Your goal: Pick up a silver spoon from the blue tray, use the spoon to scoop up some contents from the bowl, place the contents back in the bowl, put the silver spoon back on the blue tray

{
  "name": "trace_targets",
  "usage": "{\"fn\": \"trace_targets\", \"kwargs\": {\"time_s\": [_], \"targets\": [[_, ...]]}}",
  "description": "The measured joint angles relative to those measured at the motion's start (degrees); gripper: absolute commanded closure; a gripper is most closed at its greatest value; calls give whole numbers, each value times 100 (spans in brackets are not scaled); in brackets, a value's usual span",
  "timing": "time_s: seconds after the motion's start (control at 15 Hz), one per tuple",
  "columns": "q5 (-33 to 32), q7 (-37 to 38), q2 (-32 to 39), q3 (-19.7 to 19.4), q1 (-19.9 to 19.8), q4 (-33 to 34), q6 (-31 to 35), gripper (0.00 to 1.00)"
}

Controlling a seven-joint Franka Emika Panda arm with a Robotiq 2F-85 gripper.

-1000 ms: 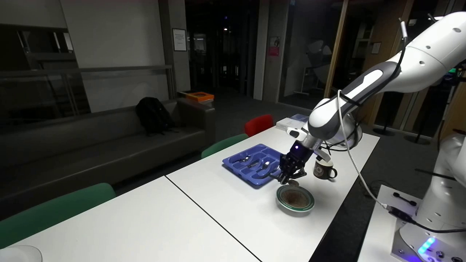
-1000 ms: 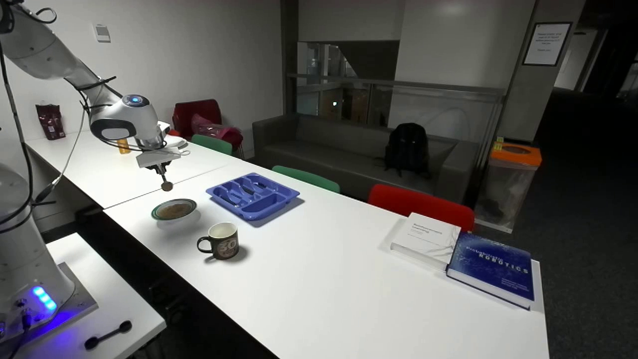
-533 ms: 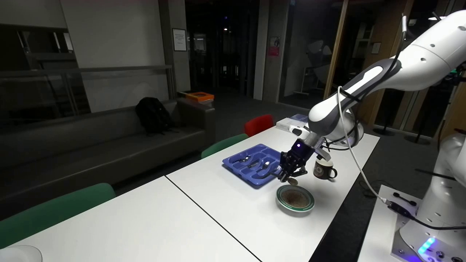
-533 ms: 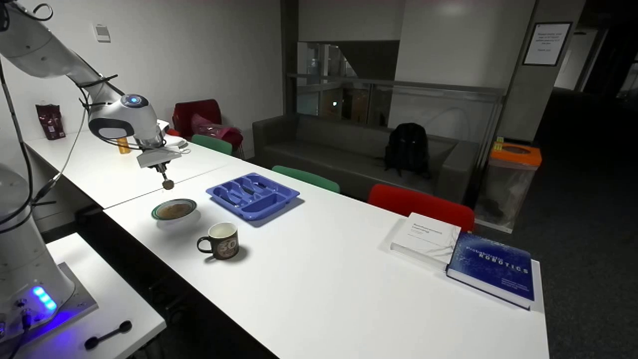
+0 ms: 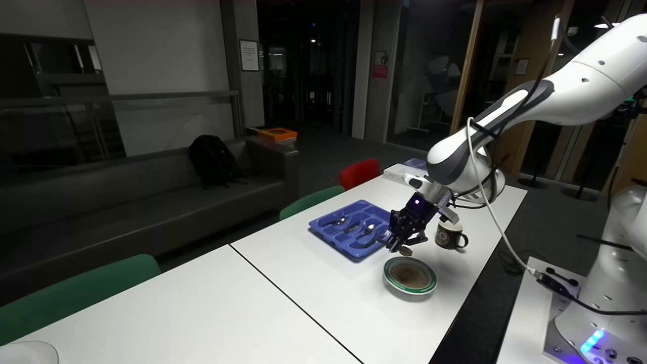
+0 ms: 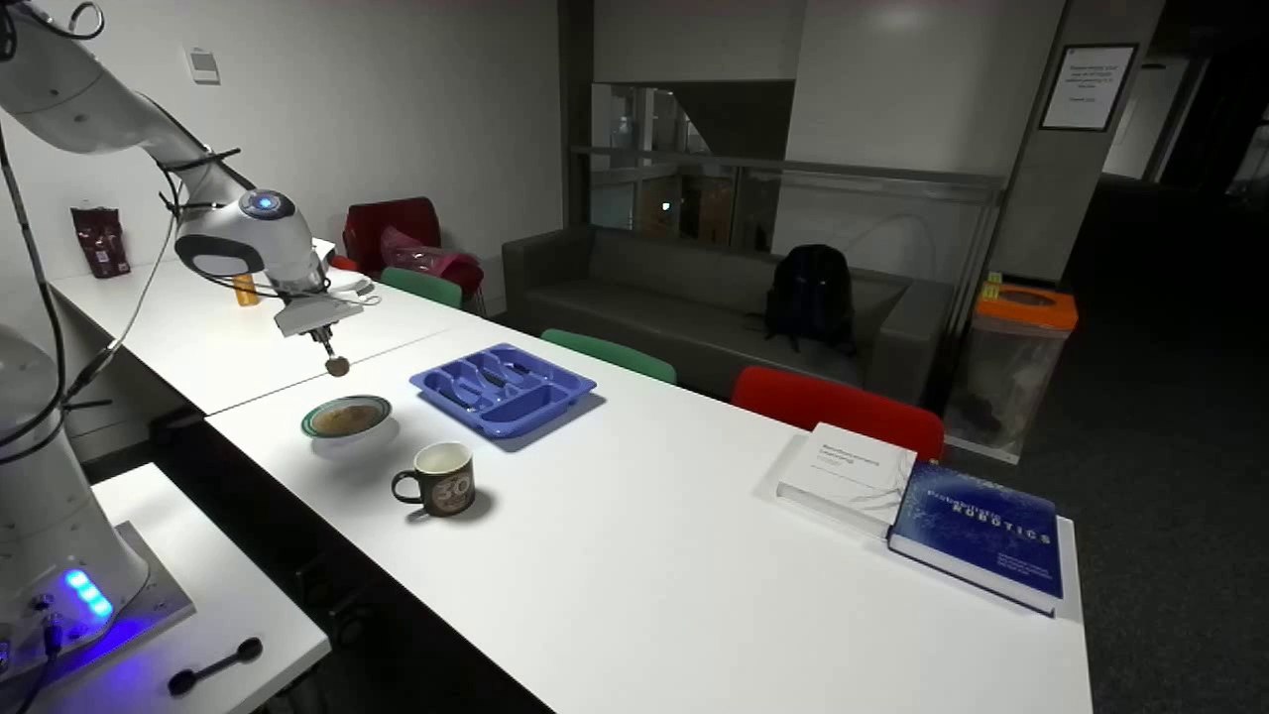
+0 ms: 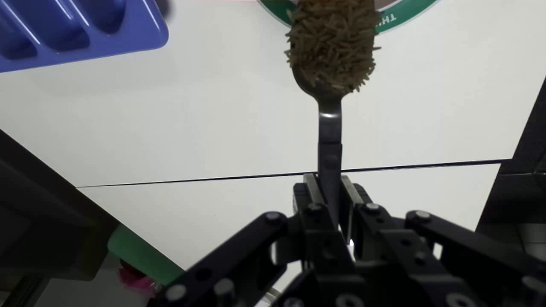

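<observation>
My gripper (image 7: 328,185) is shut on the dark handle of the silver spoon (image 7: 329,125), which points away from the jaws. Tan, rice-like contents (image 7: 335,42) heap the spoon's head in the wrist view. In both exterior views the spoon head (image 6: 337,367) hangs in the air, a little above and beside the bowl (image 5: 412,291). The green rim of the bowl (image 7: 405,13) shows behind the heap at the top of the wrist view. More tan filling (image 5: 408,276) lies in the bowl. The blue tray (image 6: 522,405) stands close by, with other cutlery in its compartments.
A dark mug (image 6: 446,488) with a handle stands near the bowl and tray. Two books, one white (image 6: 848,476) and one blue (image 6: 980,535), lie at the table's far end. Chairs, green (image 6: 610,355) and red (image 6: 838,409), line the table's long edge.
The gripper and the loaded spoon have risen slightly. Bowl, tray and mug stay where they were.
</observation>
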Motion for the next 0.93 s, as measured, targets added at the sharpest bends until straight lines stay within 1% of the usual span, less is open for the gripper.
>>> {"fn": "trace_targets", "kwargs": {"time_s": [0.47,0.93], "targets": [[583,-757,-60,-24,0,-27,-65,97],[971,-1300,-276,-98,-2,-169,-365,97]]}}
